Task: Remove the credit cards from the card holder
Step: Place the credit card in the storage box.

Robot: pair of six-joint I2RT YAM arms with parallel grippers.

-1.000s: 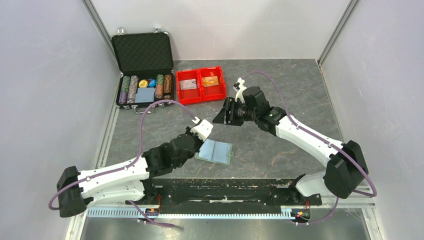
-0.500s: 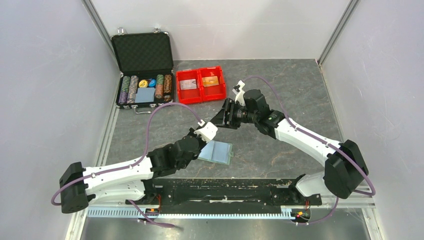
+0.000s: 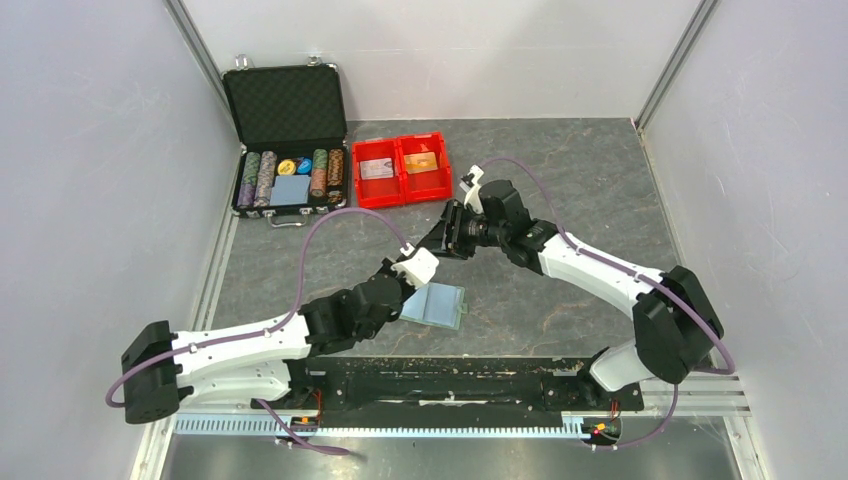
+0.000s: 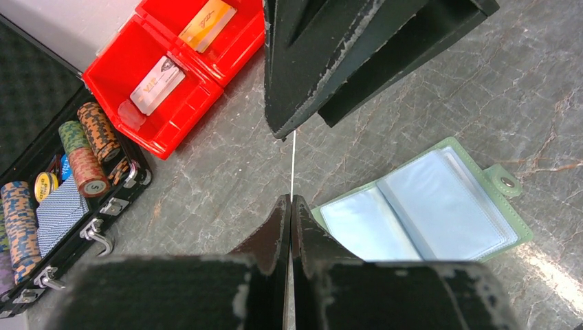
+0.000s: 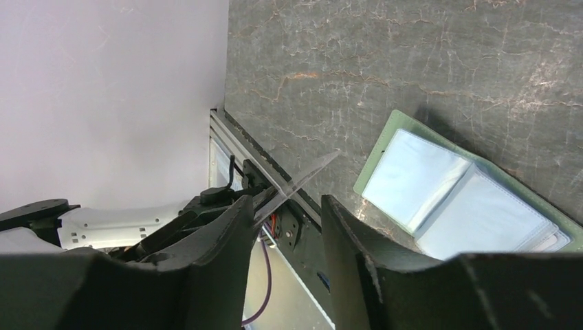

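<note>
The card holder (image 3: 437,304) lies open on the table, grey-green with pale blue pockets that look empty (image 4: 426,213) (image 5: 454,199). My left gripper (image 3: 422,262) (image 4: 291,199) is shut on a thin clear card (image 4: 293,165), held edge-up above the holder's left side. In the right wrist view the clear card (image 5: 306,180) sticks out slantwise. My right gripper (image 3: 447,232) (image 5: 285,227) is open, with its jaws on either side of the card's free end and not touching it. An orange card (image 3: 421,161) and a whitish card (image 3: 376,169) lie in the red bin (image 3: 402,190).
The black poker-chip case (image 3: 288,140) stands open at the back left, beside the red bin (image 4: 165,141). The walls of the enclosure close both sides. The black base rail (image 3: 450,385) runs along the near edge.
My right gripper has moved left and nearer, up to the card's end. My left gripper has shifted slightly right with the card still in it.
</note>
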